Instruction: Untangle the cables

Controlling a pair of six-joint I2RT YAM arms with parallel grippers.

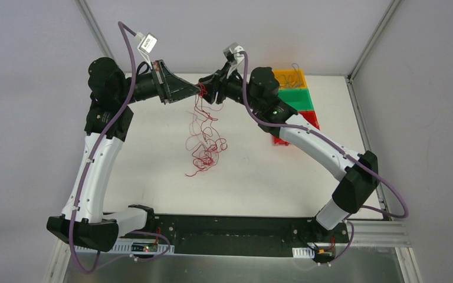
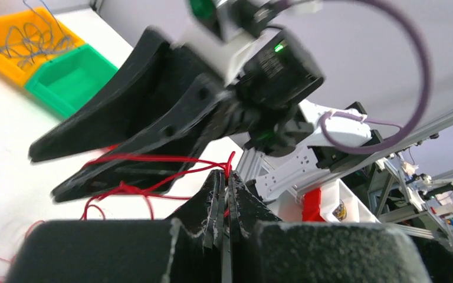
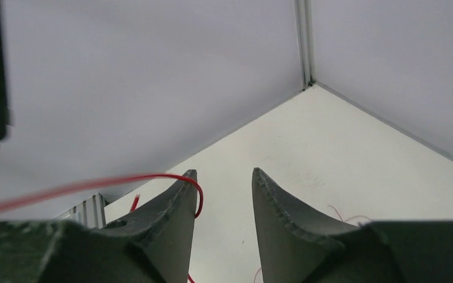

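Note:
A tangle of thin red cables [image 1: 203,144] hangs from between the two grippers, held high over the table, down to the white tabletop [image 1: 153,153]. My left gripper [image 1: 196,90] is shut on a red cable, which is pinched at its tips in the left wrist view [image 2: 229,174]. My right gripper [image 1: 207,89] faces it, tip to tip, and is open. In the right wrist view [image 3: 224,174] a red cable [image 3: 153,177] loops over the left fingertip [image 3: 186,188] and is not pinched. The left wrist view shows the right gripper's open fingers [image 2: 124,132] with red strands across them.
Yellow [image 1: 290,78], green [image 1: 299,98] and red [image 1: 311,119] bins stand in a row at the table's back right. The yellow bin [image 2: 0,53] holds several thin bluish wires [image 2: 32,35]. Grey walls close in behind and at both sides.

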